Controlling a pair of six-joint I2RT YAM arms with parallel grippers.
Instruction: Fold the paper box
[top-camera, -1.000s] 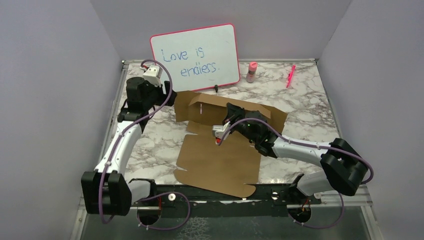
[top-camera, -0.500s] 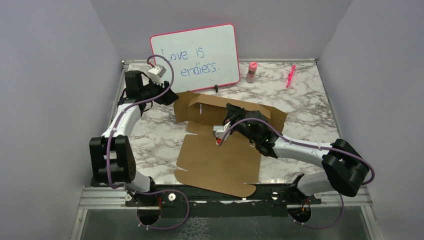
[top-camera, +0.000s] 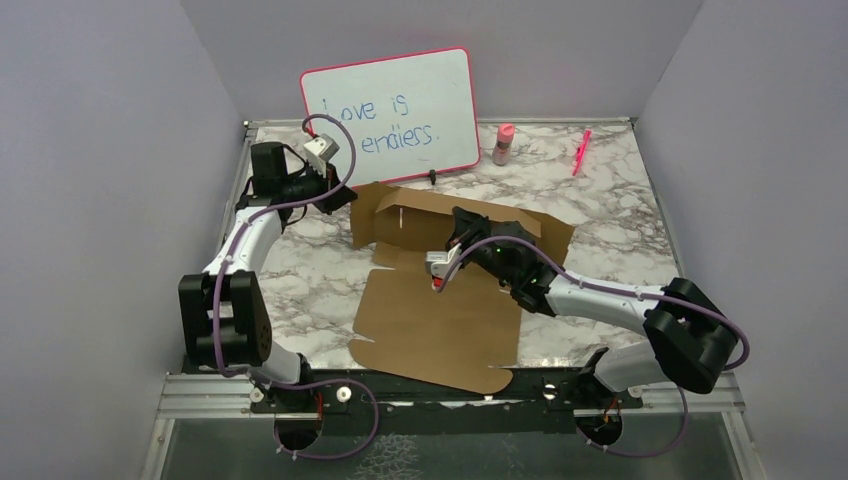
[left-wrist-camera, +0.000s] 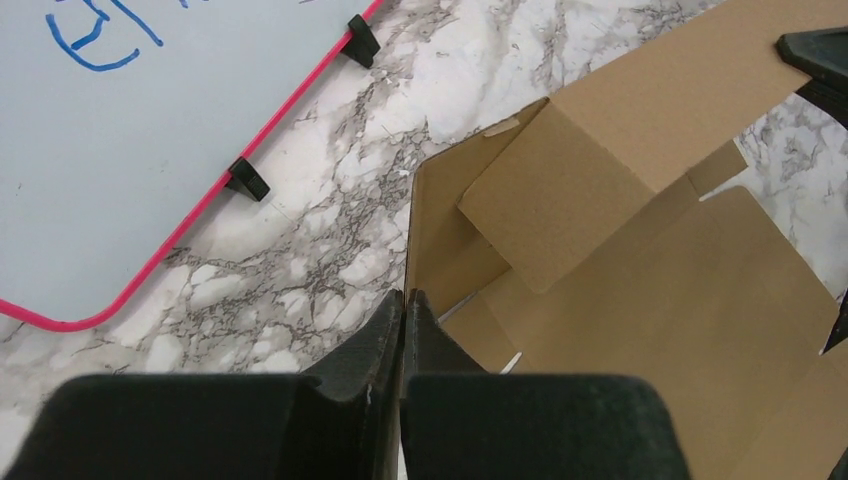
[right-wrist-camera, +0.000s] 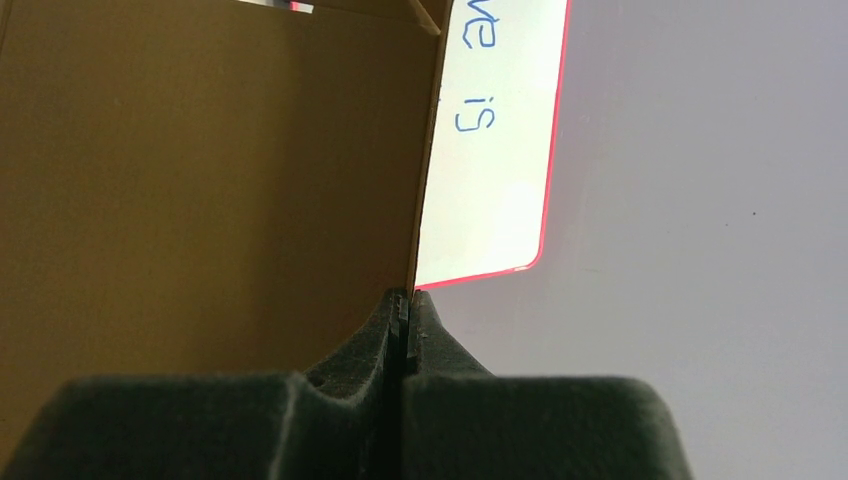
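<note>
You are working on a marble table (top-camera: 620, 230) walled in by plain lilac panels. In the left wrist view the left gripper (left-wrist-camera: 403, 300) has its jaws pressed together on the thin edge of a raised side flap, with only the cardboard's thickness between them. In the right wrist view the right gripper (right-wrist-camera: 405, 300) is pinched the same way on the edge of an upright panel. Both flaps belong to the paper box (top-camera: 440, 320). It lies mid-table with its broad base flat toward 6 o'clock and its far wall raised toward 12. Your left pinch sits at the box's 10 o'clock corner and your right near the middle of the far wall. I judge that these holds keep the walls standing against the creases' spring, so the side flap can be turned in behind the wall. The near half is not yet folded. Behind the box at 12 o'clock a pink-framed whiteboard (top-camera: 390, 115) leans close to the raised wall. At 1 o'clock, well apart, are a pink bottle (top-camera: 503, 143) and a pink marker (top-camera: 580, 150).
</note>
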